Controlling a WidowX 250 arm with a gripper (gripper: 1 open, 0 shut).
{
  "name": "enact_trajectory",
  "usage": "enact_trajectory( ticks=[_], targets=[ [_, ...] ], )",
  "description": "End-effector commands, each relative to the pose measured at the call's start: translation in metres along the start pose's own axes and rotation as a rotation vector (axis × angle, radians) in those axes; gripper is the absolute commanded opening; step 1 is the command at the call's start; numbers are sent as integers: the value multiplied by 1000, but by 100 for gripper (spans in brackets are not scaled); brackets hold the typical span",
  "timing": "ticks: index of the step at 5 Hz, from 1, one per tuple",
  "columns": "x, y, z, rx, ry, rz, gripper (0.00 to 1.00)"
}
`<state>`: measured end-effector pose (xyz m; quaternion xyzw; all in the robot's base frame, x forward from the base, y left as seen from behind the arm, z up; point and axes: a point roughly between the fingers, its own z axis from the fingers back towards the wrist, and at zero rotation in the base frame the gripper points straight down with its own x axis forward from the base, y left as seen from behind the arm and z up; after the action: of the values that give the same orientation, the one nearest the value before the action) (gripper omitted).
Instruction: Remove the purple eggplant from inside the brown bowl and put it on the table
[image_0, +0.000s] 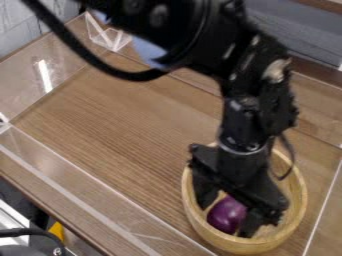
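The gripper (238, 205) points straight down into the bowl (195, 186), its fingers (205, 192) spread apart on either side of the eggplant (225, 212), not clamped on it. The eggplant lies on the bowl's floor directly between and below them, largely hidden, so its long axis cannot be read. Bare desk (120, 130) lies to the left.
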<state>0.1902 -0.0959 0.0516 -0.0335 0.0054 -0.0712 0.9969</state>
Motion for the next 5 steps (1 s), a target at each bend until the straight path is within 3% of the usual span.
enact_trajectory(
  ticks=[1,3,5],
  targets=[
    [0,16,3,-5,-55,28,100],
    [26,20,11,0,-85,119,100],
    [32,31,-4,7,-98,180,100]
  ],
)
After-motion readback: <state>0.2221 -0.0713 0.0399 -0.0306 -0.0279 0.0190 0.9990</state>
